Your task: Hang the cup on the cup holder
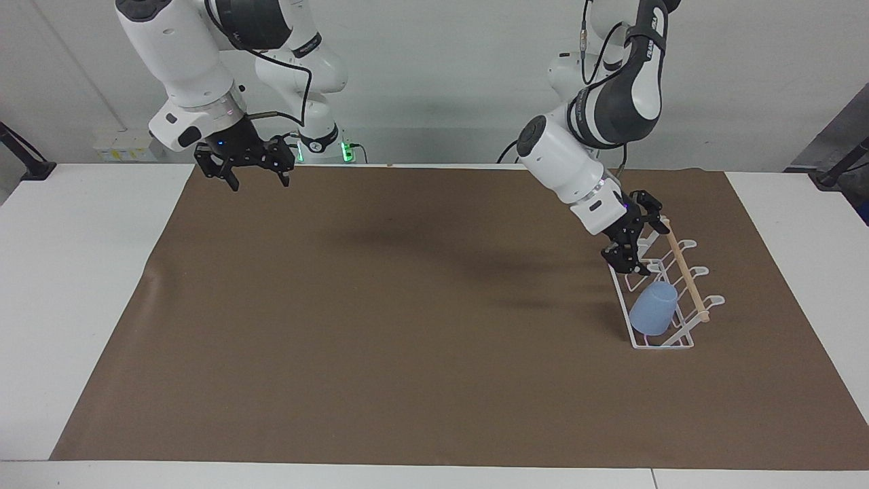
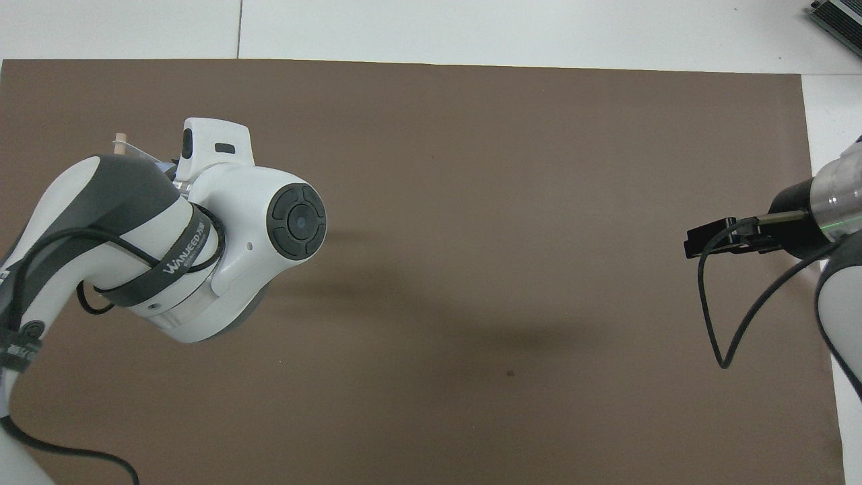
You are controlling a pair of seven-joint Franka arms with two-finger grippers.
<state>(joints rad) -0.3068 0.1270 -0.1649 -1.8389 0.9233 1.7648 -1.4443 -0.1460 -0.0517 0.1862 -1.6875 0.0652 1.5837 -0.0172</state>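
Note:
The light-blue cup (image 1: 653,309) rests tilted on the low part of the white wire cup holder (image 1: 679,338), below its wooden dowel (image 1: 686,272), at the end farther from the robots. I cannot tell whether a prong is inside it. My left gripper (image 1: 636,246) hangs open and empty over the holder, apart from the cup. My right gripper (image 1: 260,183) waits open in the air over the mat near its side edge. In the overhead view the left arm hides the cup and nearly all the holder; only the dowel tip (image 2: 120,138) shows.
A brown mat (image 1: 380,326) covers most of the white table (image 1: 81,272). The holder stands toward the left arm's end of the mat. The right gripper (image 2: 704,241) shows at the overhead view's edge with its cable looping below.

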